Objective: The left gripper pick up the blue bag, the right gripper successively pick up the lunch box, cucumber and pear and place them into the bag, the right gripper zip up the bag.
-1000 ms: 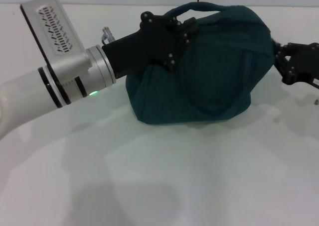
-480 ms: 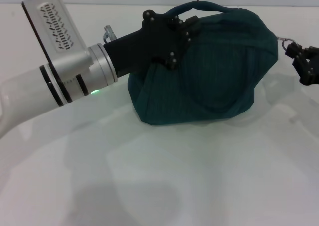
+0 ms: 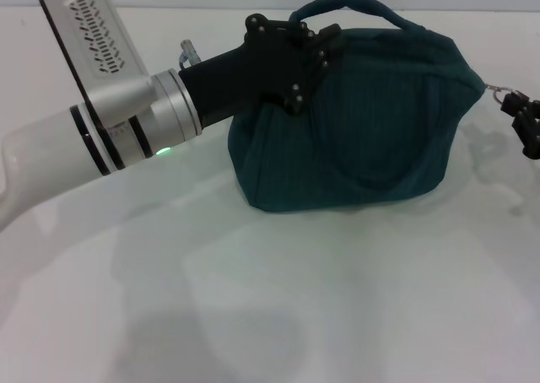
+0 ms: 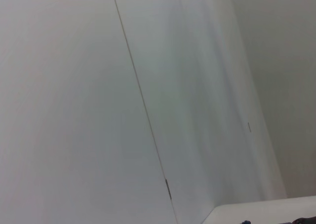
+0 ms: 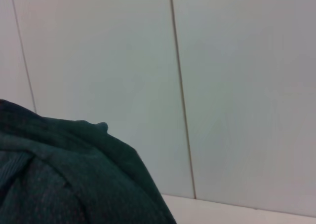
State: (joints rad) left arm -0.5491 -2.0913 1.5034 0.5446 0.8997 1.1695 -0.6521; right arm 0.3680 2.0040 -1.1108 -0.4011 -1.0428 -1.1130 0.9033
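Blue bag (image 3: 363, 121), zipped, on white bench (image 3: 270, 299); no legible writing or logo visible.

Left end effector (image 3: 308, 58) clamped on the bag's upper left edge below one loop handle (image 3: 350, 5). Right end effector (image 3: 527, 126) at bag's right end beside metal zipper pull (image 3: 498, 89); fingers closed.

Bulging zipped blue bag (image 3: 371, 130), upright

white table (image 3: 278, 315), blue bag (image 3: 363, 138) resting on it
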